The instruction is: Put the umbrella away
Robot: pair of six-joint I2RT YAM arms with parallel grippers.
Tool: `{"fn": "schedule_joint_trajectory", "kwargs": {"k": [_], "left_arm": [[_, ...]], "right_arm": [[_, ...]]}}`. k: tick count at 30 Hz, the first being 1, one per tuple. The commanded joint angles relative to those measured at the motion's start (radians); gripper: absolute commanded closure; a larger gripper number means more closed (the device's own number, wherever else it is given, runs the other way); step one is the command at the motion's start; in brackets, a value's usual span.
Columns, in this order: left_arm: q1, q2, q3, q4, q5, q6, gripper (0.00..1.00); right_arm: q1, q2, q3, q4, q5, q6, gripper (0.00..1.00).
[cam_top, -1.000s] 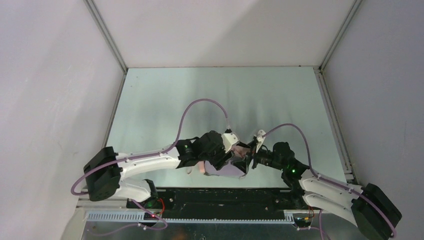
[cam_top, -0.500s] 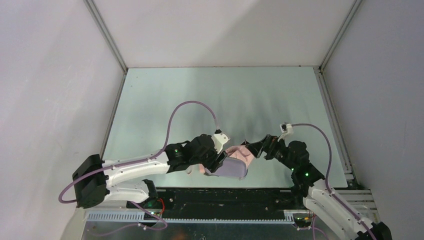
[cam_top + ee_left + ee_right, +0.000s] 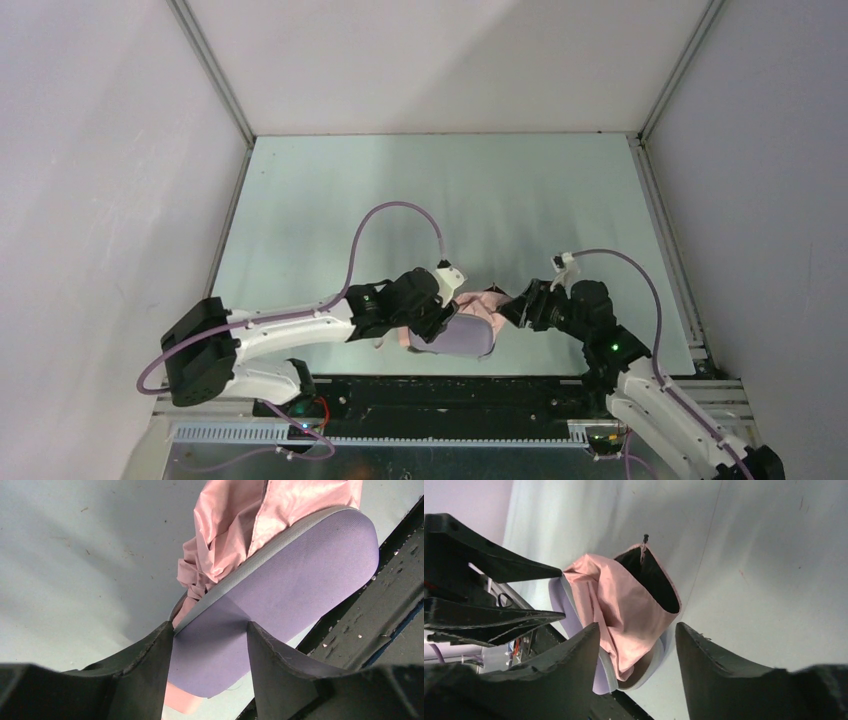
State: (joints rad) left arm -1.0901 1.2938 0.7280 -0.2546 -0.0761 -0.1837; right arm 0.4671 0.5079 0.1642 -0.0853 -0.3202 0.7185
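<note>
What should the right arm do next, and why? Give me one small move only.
Probably close the right gripper on the bunched pink umbrella and push it deeper into the lilac case. Its fabric bulges out of the open case, the right jaws stand apart around it, and the left gripper sits at the case's other end.

This is a robotics lab test cell. Plain white panel walls (image 3: 100,200), held in aluminium frame rails (image 3: 213,70), box in a pale metal surface (image 3: 440,180). Two white-and-black robot arms, the left arm (image 3: 290,325) and the right arm (image 3: 660,405), are bolted at its near edge, each trailing a purple cable (image 3: 385,212). A slotted cable duct (image 3: 240,432) and a lit red light (image 3: 303,428) sit along the front, and a green light (image 3: 612,348) glows on the right arm.
</note>
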Motion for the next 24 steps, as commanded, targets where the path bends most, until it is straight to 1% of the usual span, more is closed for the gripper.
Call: {"fn": "schedule_joint_trajectory", "kwargs": {"k": [1,2,3,6,10,13,14,17,18,19,20,21,24], "left_arm": [[0.004,0.013,0.041,-0.007,-0.032,0.003,0.42],[0.004,0.010,0.037,0.000,-0.027,0.003,0.44],[0.004,0.009,0.036,0.003,-0.025,0.004,0.44],[0.004,-0.001,0.026,0.020,0.000,0.009,0.45],[0.003,-0.020,0.014,0.037,0.037,0.019,0.43],[0.003,-0.029,-0.014,0.069,0.061,0.022,0.42],[0.003,-0.028,-0.020,0.075,0.060,0.013,0.41],[-0.008,-0.026,-0.056,0.122,0.063,-0.017,0.41],[-0.013,-0.027,-0.063,0.133,0.059,-0.022,0.41],[-0.026,-0.032,-0.078,0.151,0.044,-0.028,0.41],[-0.035,-0.036,-0.085,0.158,0.033,-0.031,0.41],[-0.055,-0.048,-0.102,0.167,0.000,-0.041,0.41],[-0.106,-0.087,-0.149,0.191,-0.056,-0.060,0.36]], "right_arm": [[0.008,0.121,0.073,0.060,-0.066,-0.050,0.46],[0.013,0.140,0.073,0.111,-0.073,-0.050,0.50],[0.015,0.172,0.074,0.136,-0.089,-0.050,0.56],[0.040,0.241,0.082,0.231,-0.105,-0.046,0.62],[0.077,0.317,0.118,0.283,-0.121,-0.077,0.75],[0.099,0.378,0.168,0.273,-0.151,-0.119,0.78],[0.101,0.422,0.183,0.260,-0.184,-0.142,0.78],[0.103,0.529,0.261,0.168,-0.258,-0.185,0.82],[0.103,0.586,0.273,0.153,-0.298,-0.202,0.84],[0.103,0.613,0.295,0.130,-0.343,-0.213,0.84],[0.104,0.673,0.311,0.122,-0.364,-0.229,0.85],[0.107,0.689,0.319,0.105,-0.398,-0.237,0.85],[0.121,0.756,0.340,0.091,-0.426,-0.264,0.84]]}}
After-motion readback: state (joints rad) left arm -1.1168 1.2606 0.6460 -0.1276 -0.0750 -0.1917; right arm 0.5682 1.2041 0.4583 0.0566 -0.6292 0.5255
